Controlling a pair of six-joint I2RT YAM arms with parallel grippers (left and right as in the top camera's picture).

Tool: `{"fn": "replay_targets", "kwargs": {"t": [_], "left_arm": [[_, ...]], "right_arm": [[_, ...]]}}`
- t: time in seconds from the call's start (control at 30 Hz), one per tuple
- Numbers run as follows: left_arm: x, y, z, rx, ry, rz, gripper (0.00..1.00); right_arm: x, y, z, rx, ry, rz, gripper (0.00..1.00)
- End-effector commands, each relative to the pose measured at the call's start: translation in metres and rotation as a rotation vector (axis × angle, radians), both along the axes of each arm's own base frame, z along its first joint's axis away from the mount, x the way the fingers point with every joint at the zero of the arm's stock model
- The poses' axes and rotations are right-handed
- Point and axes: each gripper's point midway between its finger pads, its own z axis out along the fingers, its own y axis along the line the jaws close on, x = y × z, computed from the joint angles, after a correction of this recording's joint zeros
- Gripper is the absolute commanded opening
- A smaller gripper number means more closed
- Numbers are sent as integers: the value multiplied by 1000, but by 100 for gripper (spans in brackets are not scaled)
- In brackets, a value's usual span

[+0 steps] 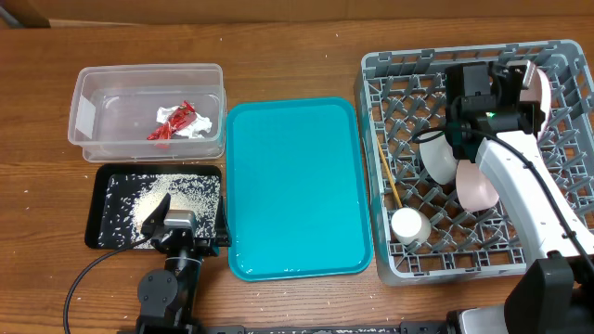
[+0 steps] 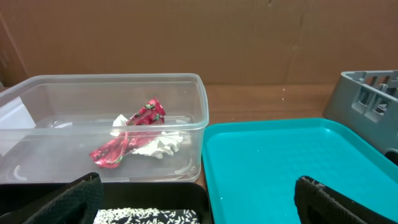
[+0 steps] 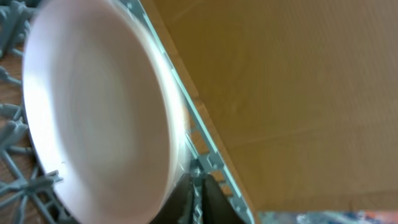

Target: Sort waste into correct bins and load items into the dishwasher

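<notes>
Seemingly mid-loading, the right fingers (image 3: 185, 202) were clenched on nothing beside the plate (image 3: 93, 106), on edge in the dish rack (image 1: 368, 111) at upper right, so the next move called for a clean retreat, the left fingers (image 2: 68, 202) gaping idle.

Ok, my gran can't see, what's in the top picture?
From above, a grey dish rack on the right holds a bowl, cup, chopsticks and a plate, with the right claw shut and empty beside it. An empty teal tray lies in the middle. Left, a clear tub holds a red wrapper and napkin; the open left claw hovers by a black tray of food scraps.
</notes>
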Motion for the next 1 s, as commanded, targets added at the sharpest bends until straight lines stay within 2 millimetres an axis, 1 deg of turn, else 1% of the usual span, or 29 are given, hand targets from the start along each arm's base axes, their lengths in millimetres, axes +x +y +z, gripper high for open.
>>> {"fn": "replay_targets", "kwargs": {"t": [0.0,0.1,0.27,0.4,0.5,0.57,0.67,0.7,0.73,0.8,0.83,0.87,0.9,0.93,0.97], "left_arm": [[0,5,1,19,-8,21,100],[0,5,1,19,-8,21,100],[0,5,1,19,-8,21,100],[0,5,1,19,-8,21,100],[0,5,1,19,-8,21,100],[0,5,1,19,-8,21,100],[0,5,1,19,-8,21,100],[0,5,1,19,-8,21,100],[0,5,1,19,-8,21,100],[0,5,1,19,-8,21,100],[0,5,1,19,-8,21,100],[0,5,1,19,-8,21,100],[0,5,1,19,-8,21,100],[0,5,1,19,-8,21,100],[0,5,1,19,-8,21,100]], "right_arm": [[6,3,0,-19,36,34,6],[11,13,-9,29,61,86,11],[17,32,-10,38,61,139,11],[20,56,0,27,30,193,11],[17,76,13,38,-48,217,11],[13,95,23,108,-135,242,12],[6,136,35,302,-205,354,15],[3,152,39,382,-203,414,17],[-4,174,45,485,-198,494,20],[-19,211,61,655,-196,635,26],[-29,230,70,743,-195,711,31],[-43,250,83,841,-196,802,38],[-56,265,94,915,-198,875,44],[-69,277,107,978,-203,944,69],[-81,286,118,1031,-211,1004,100]]}}
